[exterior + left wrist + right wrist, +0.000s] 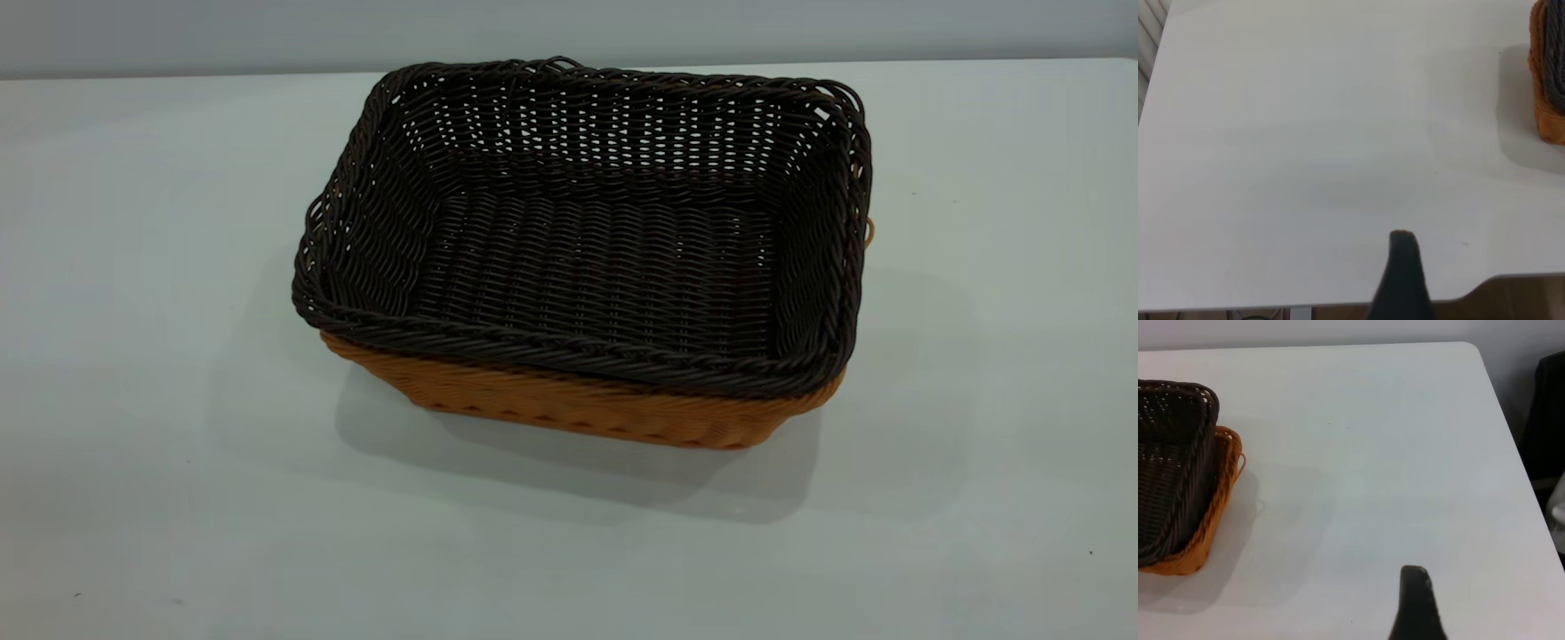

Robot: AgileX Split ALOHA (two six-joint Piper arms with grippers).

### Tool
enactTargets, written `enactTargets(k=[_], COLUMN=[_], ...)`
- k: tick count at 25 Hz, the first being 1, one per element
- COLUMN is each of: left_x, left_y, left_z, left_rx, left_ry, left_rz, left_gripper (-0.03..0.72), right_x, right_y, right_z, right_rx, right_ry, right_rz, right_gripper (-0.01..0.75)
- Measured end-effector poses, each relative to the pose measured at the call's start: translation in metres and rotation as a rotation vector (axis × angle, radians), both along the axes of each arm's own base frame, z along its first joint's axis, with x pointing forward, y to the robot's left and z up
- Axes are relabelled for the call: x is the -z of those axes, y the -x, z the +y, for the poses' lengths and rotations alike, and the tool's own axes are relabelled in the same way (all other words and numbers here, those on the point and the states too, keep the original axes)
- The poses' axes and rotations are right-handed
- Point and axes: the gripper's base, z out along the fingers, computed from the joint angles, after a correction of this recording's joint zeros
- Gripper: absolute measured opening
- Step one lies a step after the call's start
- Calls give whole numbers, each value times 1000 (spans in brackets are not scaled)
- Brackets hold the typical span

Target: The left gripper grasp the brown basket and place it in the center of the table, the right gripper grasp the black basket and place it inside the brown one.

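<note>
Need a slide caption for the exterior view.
Black basket nested inside the brown basket on the white table; neither arm in view.

A bare test bench in a lab or plain workroom: the large white matte tabletop surface [160, 267] stands against a blank pale grey wall [569, 31], with a wood-toned floor [1531, 297] below its rounded corner. Only two nested woven wicker baskets [578, 267] sit on it, with no household furnishings around.
</note>
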Motion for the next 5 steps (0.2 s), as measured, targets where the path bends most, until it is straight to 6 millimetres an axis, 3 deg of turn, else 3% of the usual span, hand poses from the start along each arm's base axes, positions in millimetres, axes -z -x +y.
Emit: enactTargets(k=[5], left_x=[0], left_y=[0], left_z=[0], left_rx=[0], left_ry=[0], left_rz=[0], left_gripper=[544], right_x=[0], right_y=[0], right_z=[0], right_rx=[2], right_ry=[0], right_rz=[0], right_gripper=[402])
